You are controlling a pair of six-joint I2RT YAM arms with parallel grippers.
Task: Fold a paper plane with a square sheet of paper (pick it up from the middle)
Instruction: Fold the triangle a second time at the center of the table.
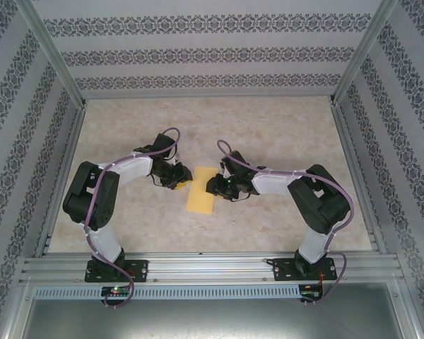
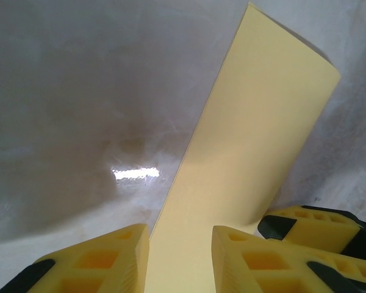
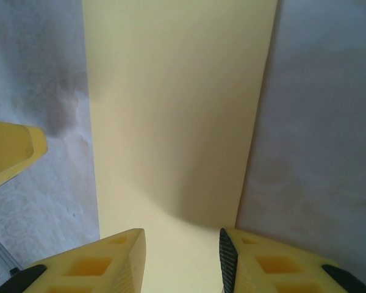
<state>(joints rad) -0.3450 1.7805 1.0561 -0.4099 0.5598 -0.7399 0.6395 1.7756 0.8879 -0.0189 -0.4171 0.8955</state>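
Sheet of paper [image 1: 200, 196] is lying flat on the table [image 1: 268, 127], midway between my two arms. It is showing as a long narrow rectangle, which I am reading as already doubled along its centre line. My left gripper [image 1: 177, 179] is standing low over the left long edge near the far end. My right gripper [image 1: 214, 186] is standing opposite over the right edge, the two just beside each other. Both pairs of jaws are standing partly parted and pinching nothing, with paper running flat beneath each gap. Whether my fingertips [image 3: 131, 244] are touching the sheet I cannot tell. Step in hand, as I am judging it: sharpening the crease before the nose folds. Doing it well is calling for one side pinning the paper, the other sliding slowly along the fold, edges staying aligned, and my fingers not colliding.
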